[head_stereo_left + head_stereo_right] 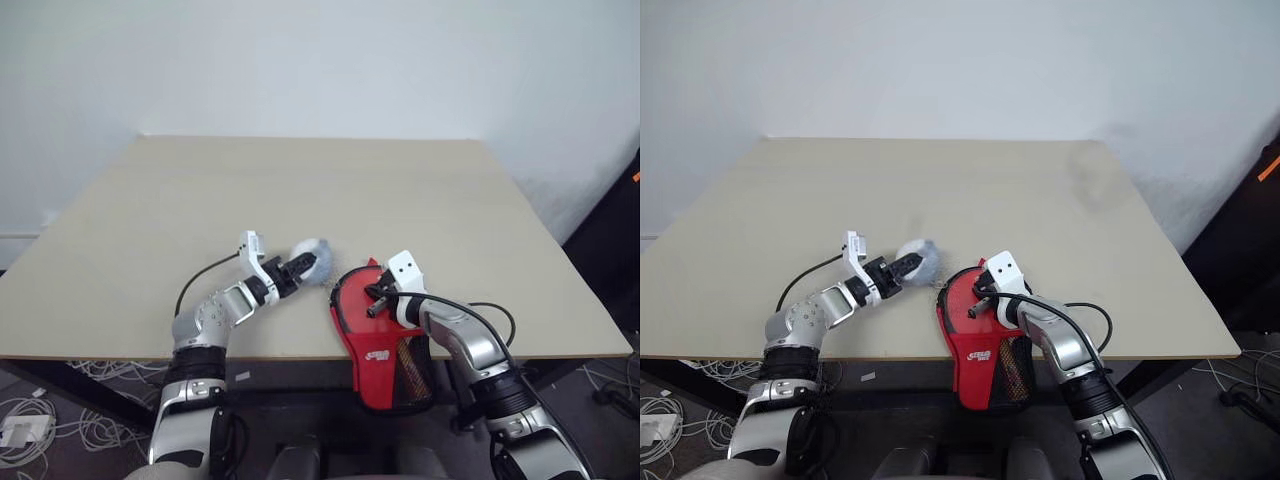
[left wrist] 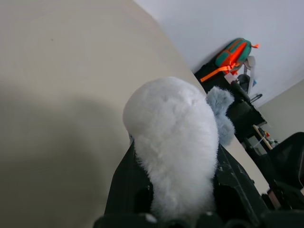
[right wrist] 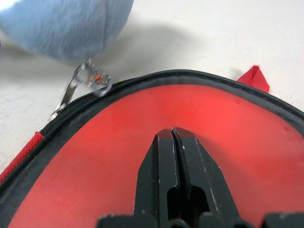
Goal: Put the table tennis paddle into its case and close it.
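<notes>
The red case (image 1: 372, 338) lies at the table's front edge, its narrow end with the mesh pocket hanging over the edge. Black zipper edging (image 3: 199, 80) runs round its wide end. A metal ring (image 3: 93, 80) on the zipper links to a pale fluffy pompom (image 1: 316, 259) just left of the case. My left gripper (image 1: 300, 268) is shut on that pompom (image 2: 173, 137), with fur bulging between the black fingers. My right gripper (image 3: 173, 135) is shut with nothing in it, its tips resting on the case's red face. The table tennis paddle is hidden.
The beige table (image 1: 300, 180) stretches far behind the case toward a white wall. Cables (image 1: 60, 425) lie on the floor below the left front corner. A green and orange backpack (image 2: 232, 53) sits beyond the table's right side.
</notes>
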